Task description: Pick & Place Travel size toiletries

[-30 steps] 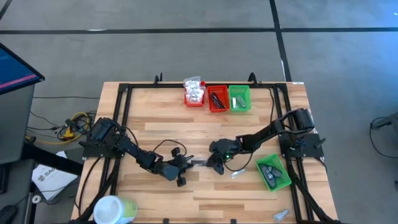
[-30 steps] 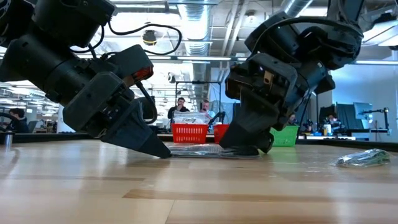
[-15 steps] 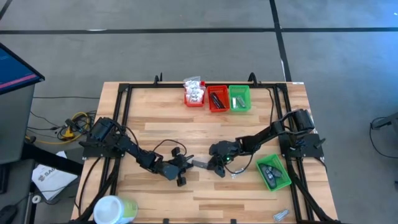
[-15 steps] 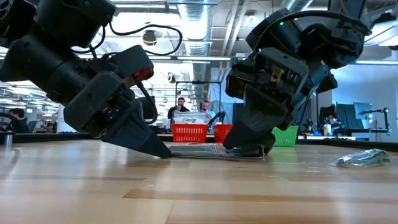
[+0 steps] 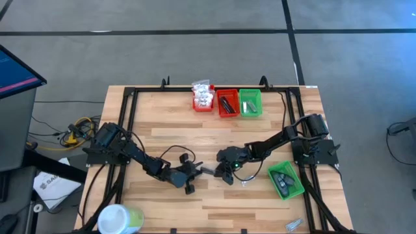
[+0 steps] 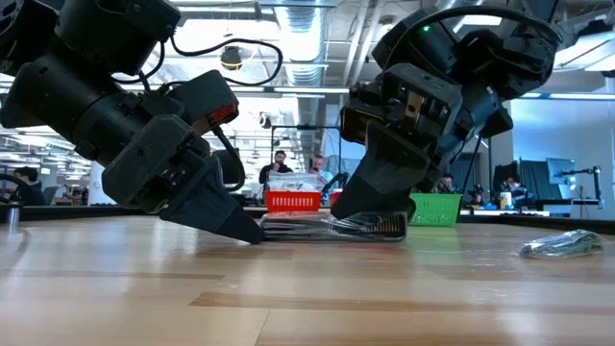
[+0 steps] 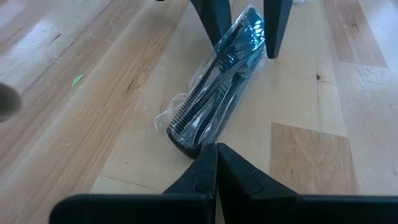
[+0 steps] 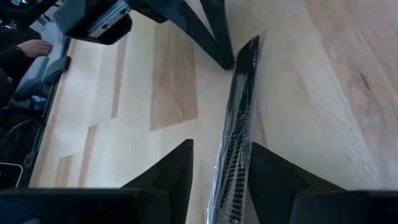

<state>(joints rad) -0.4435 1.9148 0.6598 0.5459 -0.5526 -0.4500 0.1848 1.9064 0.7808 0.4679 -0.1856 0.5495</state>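
Wooden tabletop [image 5: 214, 140], pale planks with a black frame around its edges; landmark for all places below is the wrapped black comb [image 7: 214, 99], a dark toothed item in clear crinkly plastic lying near the middle of the tabletop. Right gripper [image 8: 217, 171] stands over one end of the comb, jaws apart with the packet between its fingers [image 8: 171, 168]; in the low view that end [image 6: 370, 226] looks tilted slightly up off the wood. Left gripper [image 7: 214, 165] sits at the comb's other end, jaws pressed together, tips touching or just beside the wrapper. Three small bins stand at the far edge, well apart from the comb: red bin [image 5: 203, 101] holding white packets, second red bin [image 5: 227, 103] holding dark sticks, green bin [image 5: 250, 103]. Another green bin [image 5: 286, 181] lies beyond the right gripper from the comb.
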